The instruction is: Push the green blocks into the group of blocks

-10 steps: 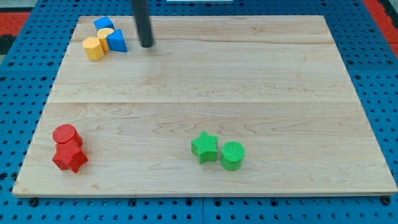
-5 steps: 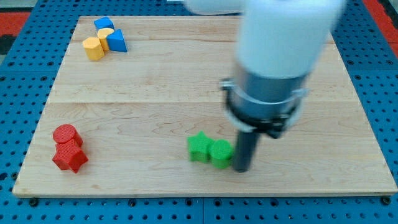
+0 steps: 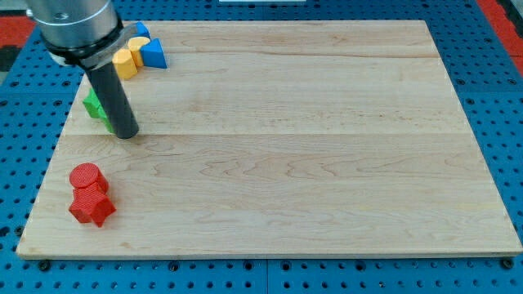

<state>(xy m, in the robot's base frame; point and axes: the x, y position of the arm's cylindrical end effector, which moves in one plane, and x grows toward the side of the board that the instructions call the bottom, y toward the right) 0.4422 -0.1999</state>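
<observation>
Near the upper left corner of the wooden bench (image 3: 278,147), my tip (image 3: 127,135) rests on the board, touching the green blocks (image 3: 94,106), which peek out at the rod's left, their shapes mostly hidden. Just above them sit a yellow hexagonal block, a blue triangular block (image 3: 154,54) and another blue block (image 3: 140,30). A red cylinder (image 3: 87,177) and red star (image 3: 91,207) lie touching at lower left. There are no fingers on this rod, and no writing shows.

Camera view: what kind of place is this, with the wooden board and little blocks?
Probably a robot lab bench. A wooden board lies on a blue pegboard full of holes, and my tip rests beside the green blocks, below the yellow and blue blocks.
</observation>
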